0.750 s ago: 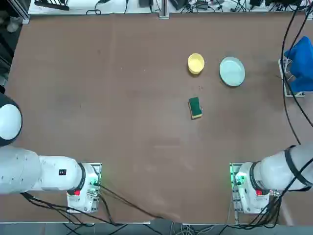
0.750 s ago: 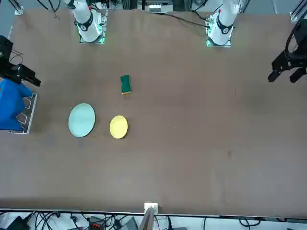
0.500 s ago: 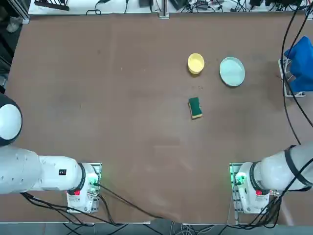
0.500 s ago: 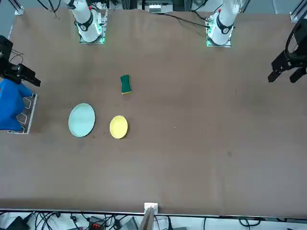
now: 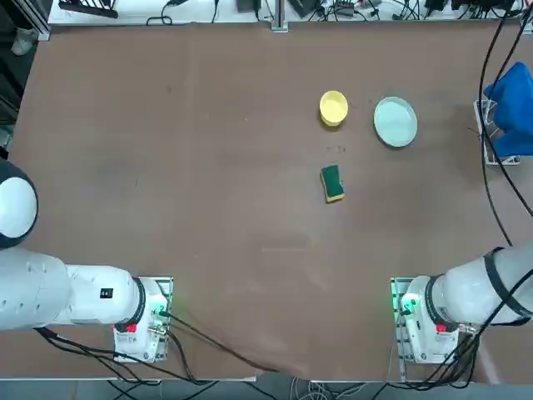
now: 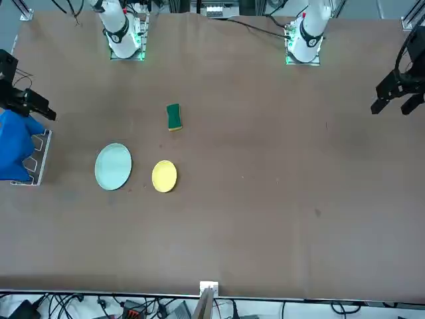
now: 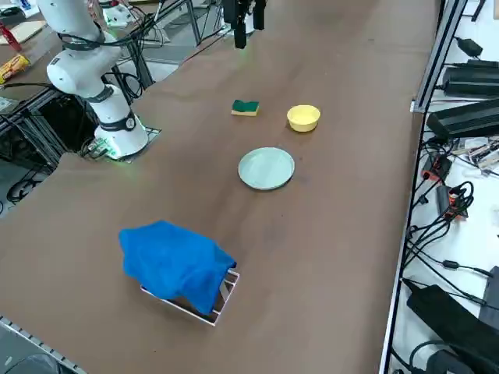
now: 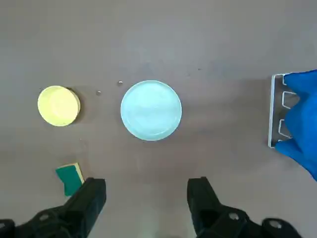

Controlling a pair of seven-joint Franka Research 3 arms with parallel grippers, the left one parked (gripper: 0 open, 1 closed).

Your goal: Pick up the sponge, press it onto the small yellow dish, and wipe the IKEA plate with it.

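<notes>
The sponge (image 5: 332, 183) lies flat on the brown table, green top up, with a yellow edge showing (image 7: 246, 107). Beyond it sits the small yellow dish (image 5: 333, 107), and the pale mint IKEA plate (image 5: 395, 122) is beside the dish on the robot's right. The right wrist view looks down from high above on all three: the plate (image 8: 151, 110), the dish (image 8: 59, 105) and the sponge (image 8: 69, 178). My right gripper (image 8: 143, 198) hangs well above the table, open, with nothing between its fingers (image 8: 86, 198).
A blue cloth (image 5: 510, 108) is draped over a small metal rack (image 7: 222, 300) at the table's right edge, past the plate. Black cables hang near it. The arms' bases stand at the near edge.
</notes>
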